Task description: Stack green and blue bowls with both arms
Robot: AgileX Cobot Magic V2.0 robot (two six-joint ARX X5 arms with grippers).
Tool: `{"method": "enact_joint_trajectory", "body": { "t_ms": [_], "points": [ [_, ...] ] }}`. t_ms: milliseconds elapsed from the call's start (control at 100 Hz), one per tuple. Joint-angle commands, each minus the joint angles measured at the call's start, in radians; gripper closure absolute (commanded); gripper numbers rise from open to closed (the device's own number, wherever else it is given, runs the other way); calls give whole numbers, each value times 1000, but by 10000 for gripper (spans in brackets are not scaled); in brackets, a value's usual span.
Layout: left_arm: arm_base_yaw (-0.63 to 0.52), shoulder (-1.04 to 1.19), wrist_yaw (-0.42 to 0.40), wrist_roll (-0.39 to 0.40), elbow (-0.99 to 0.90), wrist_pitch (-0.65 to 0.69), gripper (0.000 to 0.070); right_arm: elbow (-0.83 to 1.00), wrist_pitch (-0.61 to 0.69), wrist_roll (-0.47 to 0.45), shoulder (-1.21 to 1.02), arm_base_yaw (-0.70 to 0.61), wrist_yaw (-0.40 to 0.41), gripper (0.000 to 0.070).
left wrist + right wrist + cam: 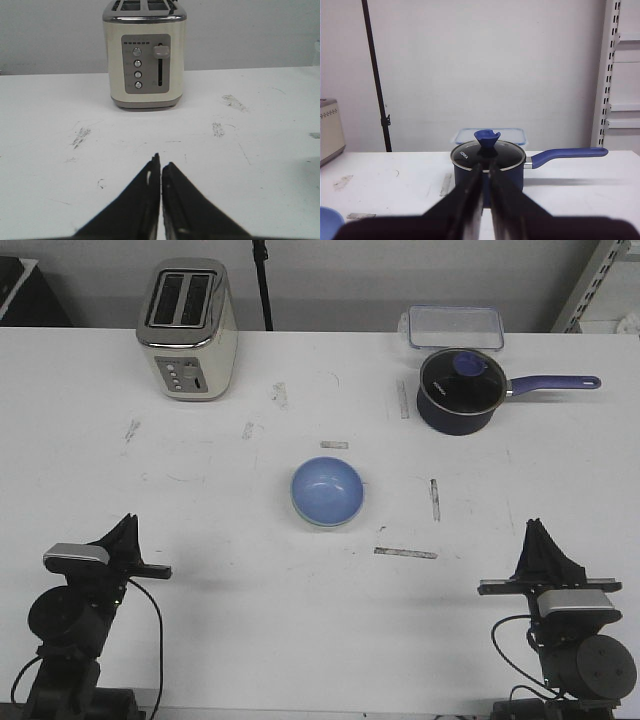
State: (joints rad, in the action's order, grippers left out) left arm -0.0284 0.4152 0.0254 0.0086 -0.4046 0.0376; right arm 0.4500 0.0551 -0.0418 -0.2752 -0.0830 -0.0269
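Table (pixel 200 540): 1 blue bowl (pixel 327 492) (centre).

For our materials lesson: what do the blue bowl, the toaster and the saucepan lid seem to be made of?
Blue bowl: probably plastic or glazed ceramic; smooth, even colour, soft sheen.
Toaster: cream painted body with a shiny metal top, likely steel; the top rim reflects light.
Saucepan lid: apparently glass in a metal rim, with a blue knob; it looks dark and see-through.

White table (pixel 220 570): toaster (pixel 188 329), saucepan (pixel 460 390), container (pixel 452 328), blue bowl (pixel 327 492)
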Motion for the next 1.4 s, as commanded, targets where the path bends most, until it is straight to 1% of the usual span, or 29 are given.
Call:
{"method": "enact_joint_trajectory", "body": {
  "t_ms": [0,530,590,710,800,970,1241,1311,1391],
  "points": [
    [1,-8,0,-10,-6,9,699,2,-10,-10,0,-1,0,686],
    [1,-64,-4,-9,5,14,699,2,-10,-10,0,-1,0,686],
    [2,-92,-7,-9,32,38,699,2,-10,-10,0,-1,0,686],
    [2,-169,-11,-10,133,147,699,2,-10,-10,0,-1,0,686],
    [2,-220,-11,-9,204,203,699,2,-10,-10,0,-1,0,686],
    [2,-312,-10,-9,291,192,699,2,-10,-10,0,-1,0,686],
    [2,-414,-10,-9,369,192,699,2,-10,-10,0,-1,0,686],
    [2,-412,-10,-9,394,214,698,2,-10,-10,0,-1,0,686],
    [2,-412,-7,-10,393,190,698,2,-10,-10,0,-1,0,686]
  ]
}}
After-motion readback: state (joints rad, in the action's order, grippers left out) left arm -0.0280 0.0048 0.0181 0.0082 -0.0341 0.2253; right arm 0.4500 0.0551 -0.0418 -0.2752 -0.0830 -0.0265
